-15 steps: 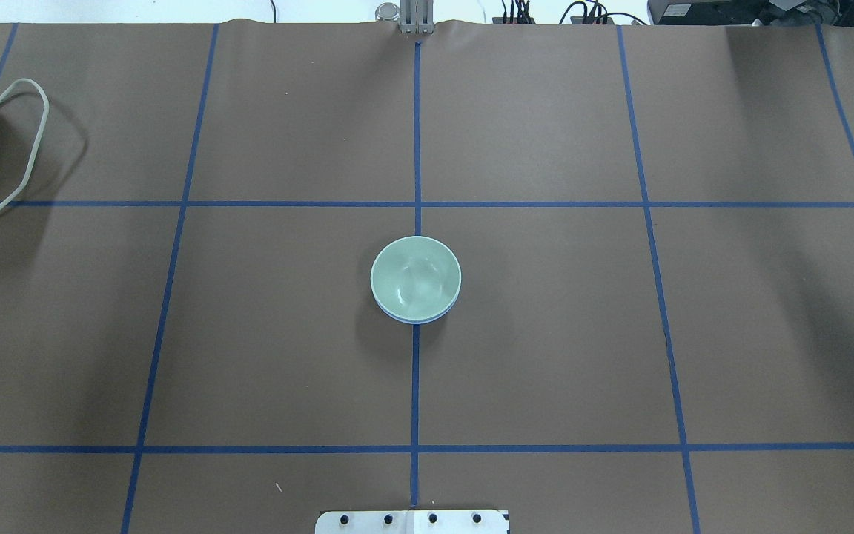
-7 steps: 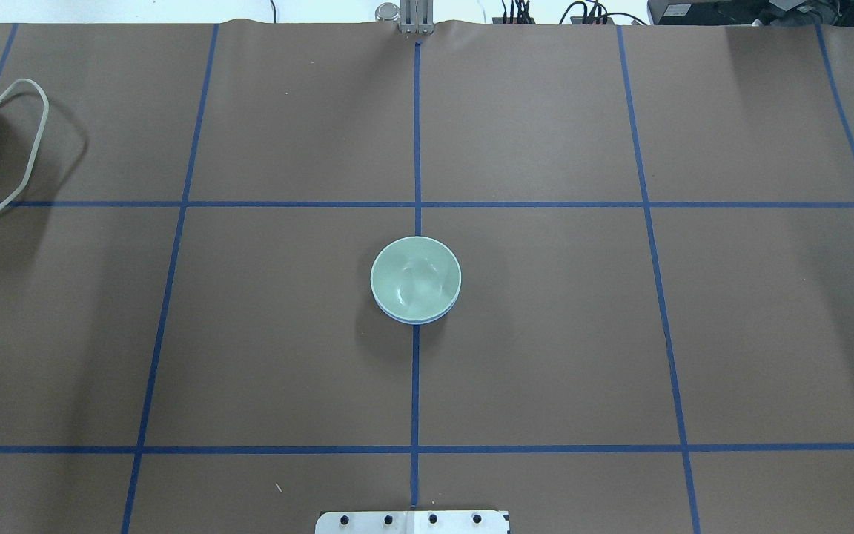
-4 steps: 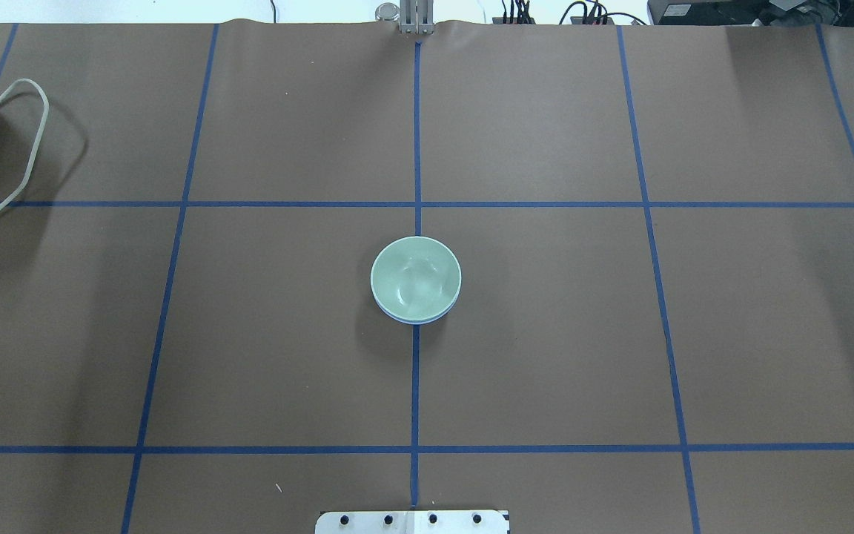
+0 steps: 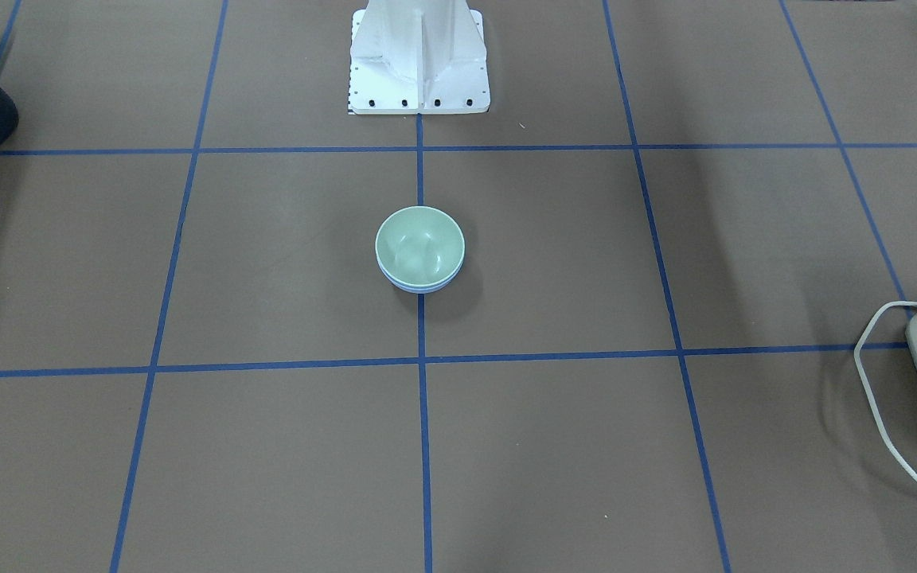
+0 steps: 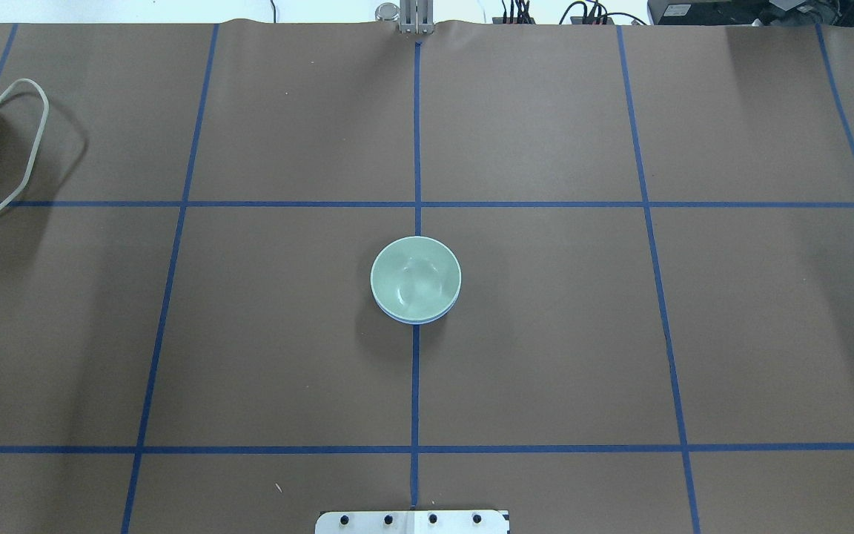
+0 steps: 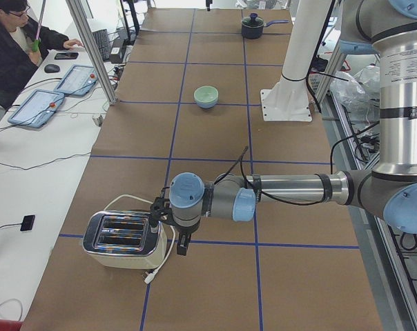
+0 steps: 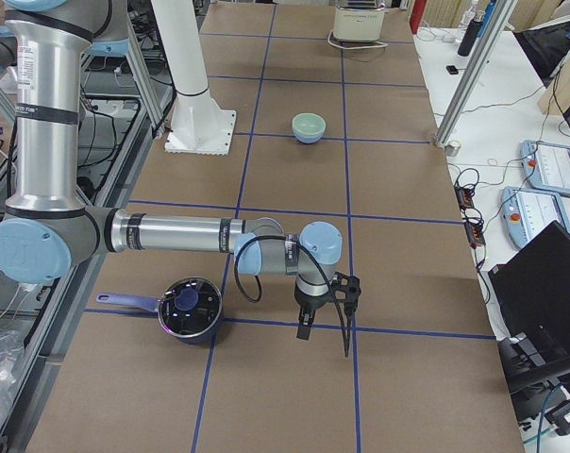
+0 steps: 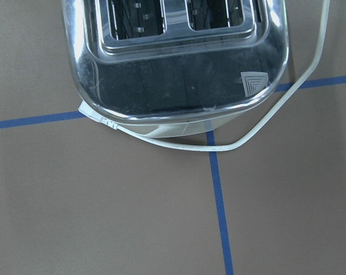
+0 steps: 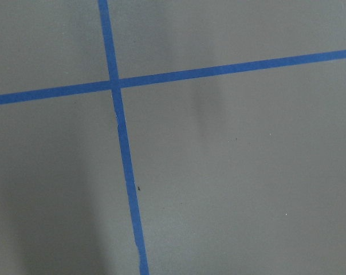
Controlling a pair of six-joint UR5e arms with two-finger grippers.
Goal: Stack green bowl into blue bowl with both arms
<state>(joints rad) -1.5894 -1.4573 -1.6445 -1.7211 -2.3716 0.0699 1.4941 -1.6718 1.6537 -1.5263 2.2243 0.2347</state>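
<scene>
**Green bowl sits nested in blue bowl at mid-bench.**
Stacking looks done; any arm travel should stay wide of it. Left gripper hangs by the toaster, right gripper by the pot, both far off; both are open.

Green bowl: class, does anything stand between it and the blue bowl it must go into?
Nothing visible does. The green bowl already sits nested inside the blue bowl, whose rim shows just beneath it; no object lies between them.
</scene>
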